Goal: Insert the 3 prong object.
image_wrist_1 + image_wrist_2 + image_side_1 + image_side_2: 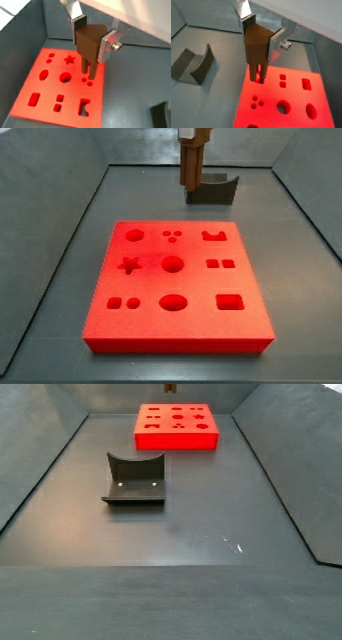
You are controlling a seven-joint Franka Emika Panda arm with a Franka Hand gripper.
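peg [89,45] looks stiff, light and smooth; the gripper [93,36] clamps its upper body, prongs [88,70] hanging free above the red board [40,97], a sound hold.

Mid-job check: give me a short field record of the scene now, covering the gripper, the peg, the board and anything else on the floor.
gripper: shut on the 3 prong object, above the red board
3 prong object: brown, upright, prongs pointing down, not yet in a hole
red board: flat on the floor, many shaped holes, all open
target hole: three small round holes, near the board's far edge in a side view
fixture: dark bracket on the floor, apart from the board
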